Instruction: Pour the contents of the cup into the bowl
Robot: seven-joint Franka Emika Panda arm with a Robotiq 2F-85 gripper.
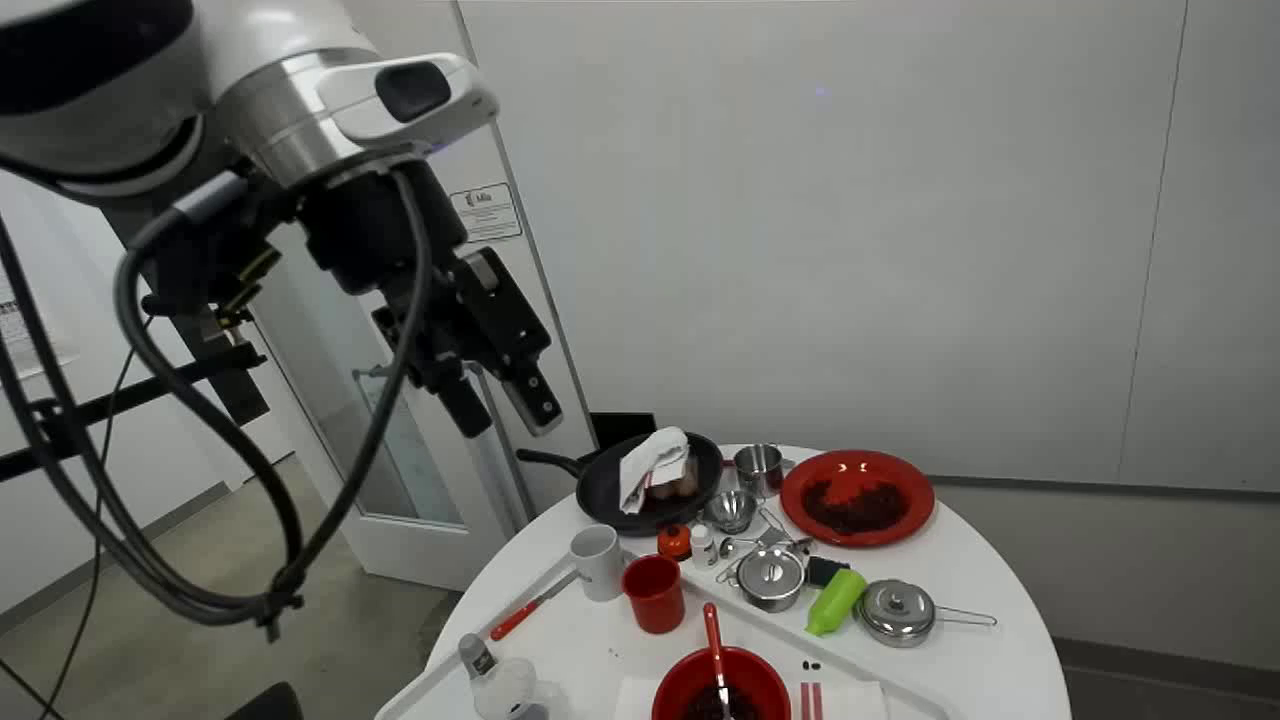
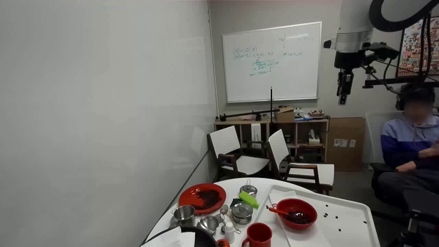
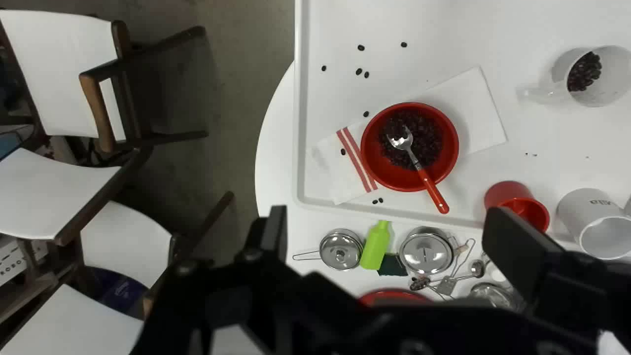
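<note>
The red cup (image 1: 655, 597) stands upright near the tray's edge, also in an exterior view (image 2: 259, 234) and in the wrist view (image 3: 505, 193). The gripper finger partly covers it there; the visible part of its inside looks red. The red bowl (image 1: 683, 682) stands on a napkin on the tray, also in an exterior view (image 2: 296, 204) and in the wrist view (image 3: 394, 177). It holds dark beans and a red-handled spoon (image 3: 430, 188). My gripper (image 1: 503, 410) is high above the table, open and empty. It also shows in an exterior view (image 2: 342, 97) and in the wrist view (image 3: 388, 224).
A pale mug (image 3: 611, 76) with dark beans lies within the tray (image 2: 370, 219). A white mug (image 1: 597, 562) stands beside the red cup. A black pan (image 1: 600, 490), red plate (image 1: 905, 480), steel pots (image 1: 770, 578) and green bottle (image 1: 836, 602) stand beyond. Loose beans lie about.
</note>
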